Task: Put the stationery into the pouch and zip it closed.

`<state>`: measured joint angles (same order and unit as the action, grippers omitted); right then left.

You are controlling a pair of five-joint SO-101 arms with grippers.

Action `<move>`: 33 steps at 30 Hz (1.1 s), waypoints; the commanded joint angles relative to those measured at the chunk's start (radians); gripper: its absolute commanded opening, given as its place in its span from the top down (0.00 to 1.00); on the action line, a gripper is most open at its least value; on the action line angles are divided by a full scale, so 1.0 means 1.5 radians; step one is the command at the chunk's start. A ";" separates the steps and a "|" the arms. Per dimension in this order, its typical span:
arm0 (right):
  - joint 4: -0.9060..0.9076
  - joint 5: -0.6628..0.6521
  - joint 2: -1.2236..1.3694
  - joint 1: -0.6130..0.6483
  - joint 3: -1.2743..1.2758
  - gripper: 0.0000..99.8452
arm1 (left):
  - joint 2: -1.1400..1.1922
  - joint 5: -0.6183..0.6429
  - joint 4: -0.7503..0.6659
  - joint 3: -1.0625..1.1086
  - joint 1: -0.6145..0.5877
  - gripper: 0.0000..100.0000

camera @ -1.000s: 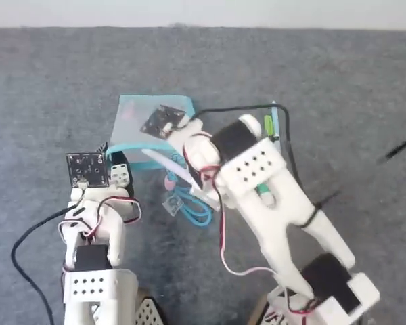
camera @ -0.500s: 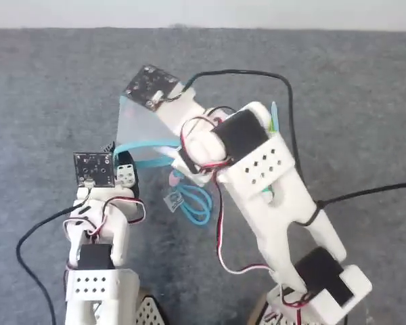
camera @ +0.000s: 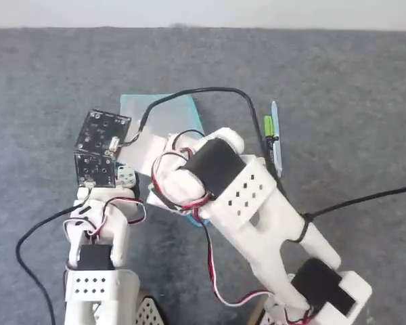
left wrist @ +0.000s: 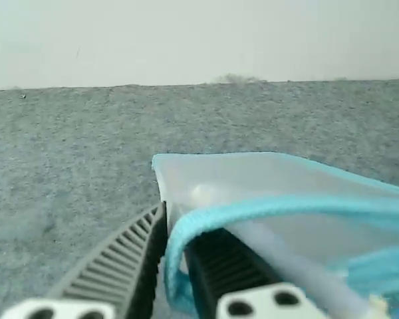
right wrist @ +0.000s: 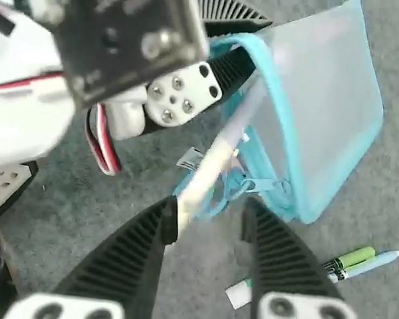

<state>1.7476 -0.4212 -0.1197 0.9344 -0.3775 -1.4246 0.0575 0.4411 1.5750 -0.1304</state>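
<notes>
The translucent pouch (camera: 164,116) with a teal zip edge lies at mid-table. My left gripper (left wrist: 176,229) is shut on the teal rim (left wrist: 253,209) at the pouch's mouth, holding it up. A white pen (right wrist: 209,169) slants into that mouth, and it also shows through the pouch wall (left wrist: 279,256). My right gripper (right wrist: 209,212) hangs open just behind the pen's outer end, which sits close to one fingertip (right wrist: 167,211). The right arm (camera: 216,169) reaches across the pouch toward the left arm (camera: 95,230).
A green marker (camera: 268,127) and a light blue pen (camera: 276,135) lie on the grey carpet to the right of the pouch. A small white piece (right wrist: 239,294) lies near them. A teal cord (right wrist: 249,185) trails from the pouch's zip end.
The right arm has swung left over the pouch to close beside the left gripper. The white pen has gone from the right gripper into the pouch's mouth. The left arm has held its place.
</notes>
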 commanded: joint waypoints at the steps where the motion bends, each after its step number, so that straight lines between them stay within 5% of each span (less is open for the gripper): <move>1: -0.015 0.012 -0.054 -0.014 0.000 0.80 | 0.006 0.007 0.002 -0.025 0.007 0.99; 10: -0.003 0.052 -0.147 -0.151 0.030 0.85 | 0.006 0.007 0.003 -0.025 0.004 0.99; 15: -0.018 -0.017 -0.140 -0.212 0.213 0.88 | 0.006 0.007 0.003 -0.025 0.003 0.99; 26: -0.147 -0.020 -0.184 -0.079 0.347 0.90 | 0.006 0.007 0.003 -0.025 0.003 0.99; 33: -0.260 -0.020 -0.192 -0.072 0.352 0.90 | 0.006 0.007 0.003 -0.025 0.003 0.99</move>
<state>1.4101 -0.4427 -0.3468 0.8193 0.1580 -1.4246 0.0575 0.4411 1.5750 -0.1304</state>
